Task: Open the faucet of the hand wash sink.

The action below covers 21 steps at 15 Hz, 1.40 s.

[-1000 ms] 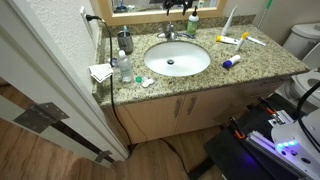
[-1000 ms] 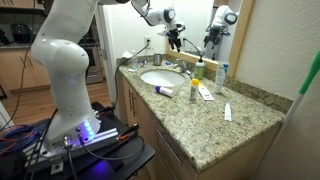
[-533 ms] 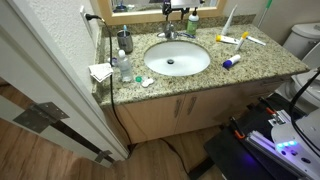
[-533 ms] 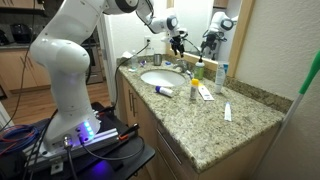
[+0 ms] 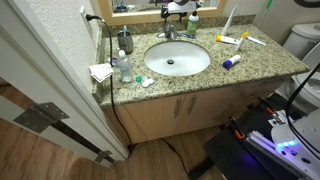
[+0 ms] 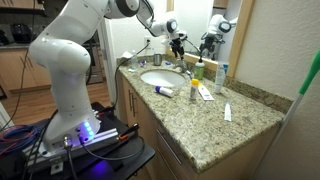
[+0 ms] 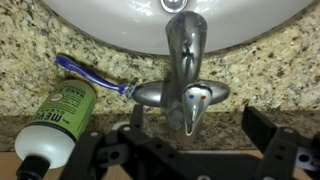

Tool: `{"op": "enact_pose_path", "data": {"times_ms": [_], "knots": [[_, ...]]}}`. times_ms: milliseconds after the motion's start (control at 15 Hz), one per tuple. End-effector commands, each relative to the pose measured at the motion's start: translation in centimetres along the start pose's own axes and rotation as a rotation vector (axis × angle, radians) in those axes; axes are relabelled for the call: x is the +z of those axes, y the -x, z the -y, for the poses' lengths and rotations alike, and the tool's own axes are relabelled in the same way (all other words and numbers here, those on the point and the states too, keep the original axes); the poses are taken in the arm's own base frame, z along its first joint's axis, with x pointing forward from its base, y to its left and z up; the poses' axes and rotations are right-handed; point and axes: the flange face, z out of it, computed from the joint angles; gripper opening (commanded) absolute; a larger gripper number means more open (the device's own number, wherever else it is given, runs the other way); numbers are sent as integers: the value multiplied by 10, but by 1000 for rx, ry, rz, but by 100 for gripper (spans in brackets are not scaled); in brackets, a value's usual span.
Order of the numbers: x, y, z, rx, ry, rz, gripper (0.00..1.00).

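The chrome faucet (image 7: 186, 60) fills the wrist view, its lever handle (image 7: 196, 103) with red and blue dots pointing toward me. It stands at the back rim of the white oval sink (image 5: 177, 58), which shows in both exterior views (image 6: 160, 78). My gripper (image 7: 200, 128) is open and empty, with one dark finger on each side of the lever, not touching it. In the exterior views the gripper (image 6: 178, 43) hovers just above the faucet (image 6: 186, 68) in front of the mirror, and is partly cut off at the top edge (image 5: 176, 10) of the first.
A green-labelled bottle (image 7: 55, 122) and a blue toothbrush (image 7: 90, 75) are to the right of the faucet on the granite counter (image 5: 260, 62). A dark pump dispenser (image 5: 125, 41), tubes (image 5: 231, 62) and toothbrushes stand around the basin. A toilet (image 5: 302, 40) is beside the counter.
The gripper has come down and forward toward the faucet, staying open. Nothing on the counter has moved.
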Motion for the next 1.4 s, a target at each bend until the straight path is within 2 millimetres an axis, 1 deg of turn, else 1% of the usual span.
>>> {"op": "enact_pose_path", "data": {"times_ms": [0, 200, 267, 333, 533, 600, 667, 733, 1000, 1067, 1133, 1267, 1333], "knots": [[17, 0, -4, 14, 19, 12, 100], [25, 2, -6, 17, 9, 29, 100], [26, 4, -6, 21, 5, 42, 75], [26, 5, -5, 23, -1, 43, 74], [23, 4, -5, 35, -13, 39, 53], [23, 3, -5, 36, -14, 39, 44], [23, 4, -5, 37, -15, 41, 39], [22, 4, -5, 38, -19, 42, 31], [-1, 0, 1, 73, -65, 15, 4], [-5, -2, 0, 82, -65, 6, 7], [-10, -3, 0, 91, -73, -6, 7], [-30, -9, -2, 129, -121, -50, 7], [-47, -14, -4, 157, -153, -86, 7]]}}
